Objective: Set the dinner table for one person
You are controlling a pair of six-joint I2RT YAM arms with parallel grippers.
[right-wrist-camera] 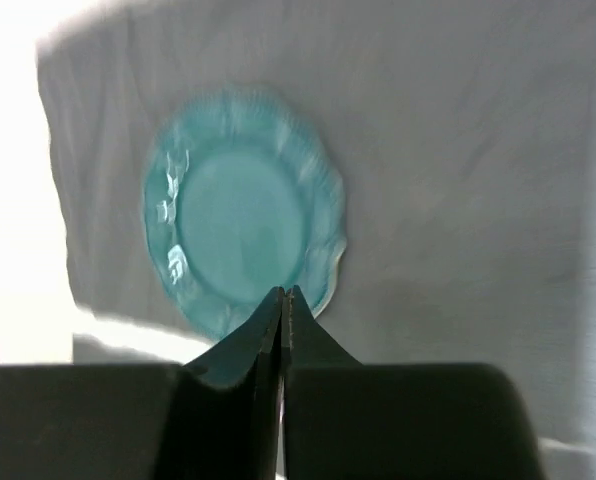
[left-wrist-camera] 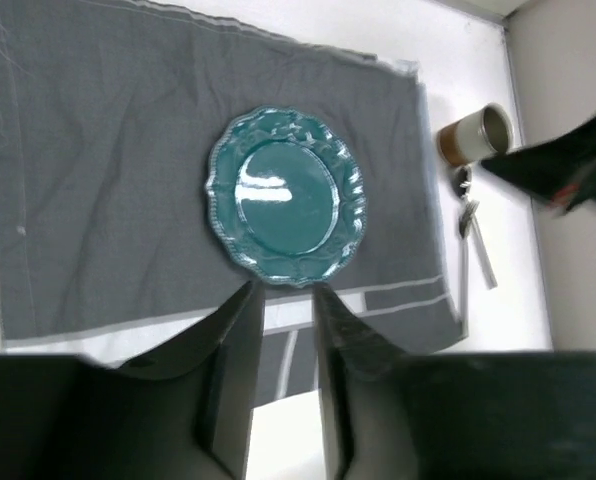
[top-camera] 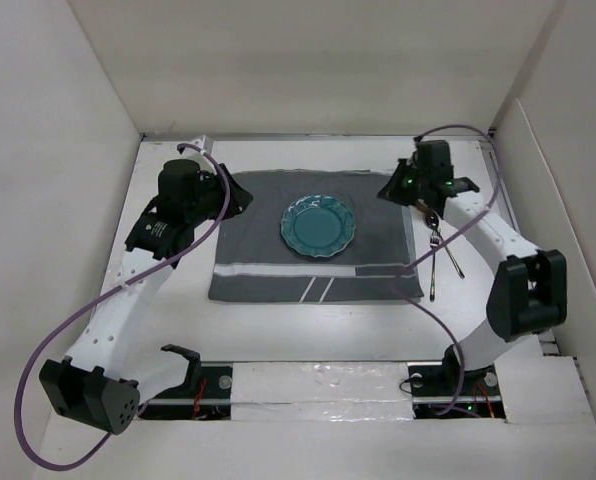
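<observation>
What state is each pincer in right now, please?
Left pincer: open, holding nothing.
Right pincer: closed, holding nothing.

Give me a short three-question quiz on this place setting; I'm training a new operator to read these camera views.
1. Multiple choice: the teal plate rests on A) a tray, B) the striped grey mat, C) a wooden board.
2. True or false: the right arm's jaws stand wide open.
3. Fill in: the cutlery lies on the white table, on the mat's ___ side.
Key: 1 B. 2 False; they are pressed shut with nothing between them. 3 Right.
</observation>
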